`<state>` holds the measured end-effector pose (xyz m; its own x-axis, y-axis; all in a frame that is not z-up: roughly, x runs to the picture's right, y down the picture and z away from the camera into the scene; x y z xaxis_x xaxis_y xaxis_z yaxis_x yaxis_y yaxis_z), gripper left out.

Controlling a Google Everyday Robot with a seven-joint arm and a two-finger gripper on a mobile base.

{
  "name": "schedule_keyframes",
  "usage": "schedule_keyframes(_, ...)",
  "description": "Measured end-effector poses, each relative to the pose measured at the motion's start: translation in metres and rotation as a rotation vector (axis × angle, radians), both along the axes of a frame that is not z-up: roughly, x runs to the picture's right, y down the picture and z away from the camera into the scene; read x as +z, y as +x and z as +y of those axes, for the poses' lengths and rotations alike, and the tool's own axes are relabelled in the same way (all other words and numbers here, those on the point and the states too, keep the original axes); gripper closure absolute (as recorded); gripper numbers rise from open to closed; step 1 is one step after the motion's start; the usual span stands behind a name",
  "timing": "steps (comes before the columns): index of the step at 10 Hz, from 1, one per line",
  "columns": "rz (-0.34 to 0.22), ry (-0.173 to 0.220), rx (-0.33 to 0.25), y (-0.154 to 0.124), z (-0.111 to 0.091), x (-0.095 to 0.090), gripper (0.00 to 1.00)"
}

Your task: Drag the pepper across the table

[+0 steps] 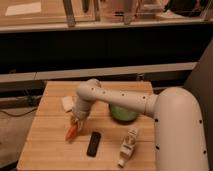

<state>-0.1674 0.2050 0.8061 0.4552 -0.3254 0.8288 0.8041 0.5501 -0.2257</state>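
I see my gripper [76,121] down low over the left part of the table [50,150], right on the top end of the orange pepper [72,132], which it holds slanting over the wood just left of the black bar [93,144].

1. the pepper [72,131]: small, slim, orange-red, tapered; it hangs tilted from the gripper over the table's left half, its pointed tip toward the near left.
2. the gripper [76,121] sits right at the pepper's upper, far end.
3. the table [47,150]: light wooden butcher-block top with visible plank strips, square.
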Motion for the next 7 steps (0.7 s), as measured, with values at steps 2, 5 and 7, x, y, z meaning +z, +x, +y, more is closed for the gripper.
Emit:
schedule_keyframes(2, 0.002, -0.002, 0.005, 0.0017, -0.0003, 0.0001, 1.0)
schedule_keyframes(5, 0.008, -0.008, 0.02, 0.0061, 0.0008, 0.0007, 1.0)
schedule_keyframes(7, 0.012, -0.012, 0.031, 0.0097, 0.0005, 0.0013, 1.0)
